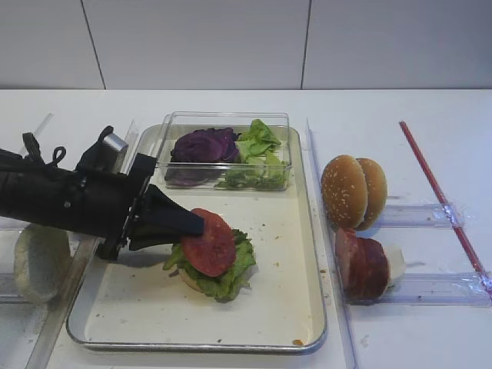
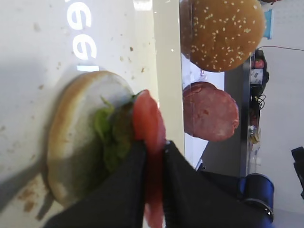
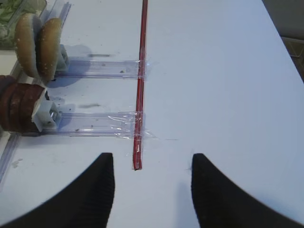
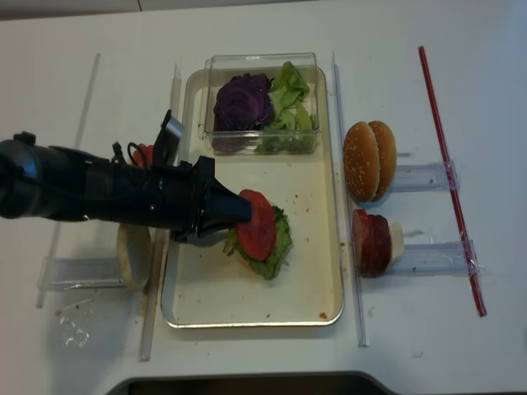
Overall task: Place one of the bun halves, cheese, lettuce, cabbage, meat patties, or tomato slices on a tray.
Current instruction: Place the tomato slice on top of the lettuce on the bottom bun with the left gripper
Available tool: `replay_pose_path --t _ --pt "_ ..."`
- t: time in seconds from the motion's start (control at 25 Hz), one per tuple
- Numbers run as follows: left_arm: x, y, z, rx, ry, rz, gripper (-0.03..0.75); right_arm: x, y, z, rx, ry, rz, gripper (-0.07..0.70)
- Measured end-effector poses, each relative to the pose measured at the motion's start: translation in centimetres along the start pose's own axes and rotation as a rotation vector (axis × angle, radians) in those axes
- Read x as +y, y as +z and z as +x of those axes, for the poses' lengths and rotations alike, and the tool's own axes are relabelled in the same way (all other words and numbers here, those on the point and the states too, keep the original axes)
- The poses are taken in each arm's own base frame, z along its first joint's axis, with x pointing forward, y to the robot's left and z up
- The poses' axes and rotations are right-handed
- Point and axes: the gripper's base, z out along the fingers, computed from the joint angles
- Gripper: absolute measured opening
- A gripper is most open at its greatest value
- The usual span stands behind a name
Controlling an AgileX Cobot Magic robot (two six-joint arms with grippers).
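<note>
My left gripper point(image 1: 198, 224) is shut on a tomato slice point(image 1: 211, 243), holding it tilted over lettuce point(image 1: 233, 270) on a bun half point(image 2: 71, 142) lying in the silver tray point(image 1: 269, 300). In the left wrist view the slice point(image 2: 148, 124) sits pinched between the two black fingers. Two more bun halves point(image 1: 354, 191) and the meat patties point(image 1: 361, 265) stand on edge right of the tray. Cabbage point(image 1: 204, 146) and more lettuce point(image 1: 257, 150) fill a clear box. My right gripper point(image 3: 152, 161) is open over bare table, holding nothing. Cheese is out of view.
Another bun half point(image 1: 38, 261) stands left of the tray, partly behind my left arm. Clear plastic rails point(image 3: 95, 69) taped to the white table hold the buns and patties. A red strip point(image 3: 140, 85) runs along the table on the right.
</note>
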Motion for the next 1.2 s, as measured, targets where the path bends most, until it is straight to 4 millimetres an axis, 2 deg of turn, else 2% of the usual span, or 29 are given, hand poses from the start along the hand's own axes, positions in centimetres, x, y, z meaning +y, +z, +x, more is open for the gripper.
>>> replay_pose_path --t 0.44,0.56,0.8,0.92,1.2 --pt "0.00 0.00 0.00 0.000 0.020 0.000 0.055 0.00 0.00 0.00 0.000 0.000 0.000 0.392" --pt "-0.05 0.00 -0.19 -0.021 0.029 0.005 0.148 0.00 0.00 0.00 0.000 0.000 0.000 0.392" --pt "-0.11 -0.01 -0.36 -0.040 0.028 0.011 0.430 0.00 0.00 0.00 0.000 0.000 0.000 0.392" --pt "-0.11 -0.01 -0.37 -0.041 0.045 0.011 0.472 0.00 0.00 0.00 0.000 0.000 0.000 0.392" --pt "-0.22 -0.02 -0.56 -0.062 0.094 0.021 0.482 0.00 0.00 0.00 0.000 0.000 0.000 0.392"
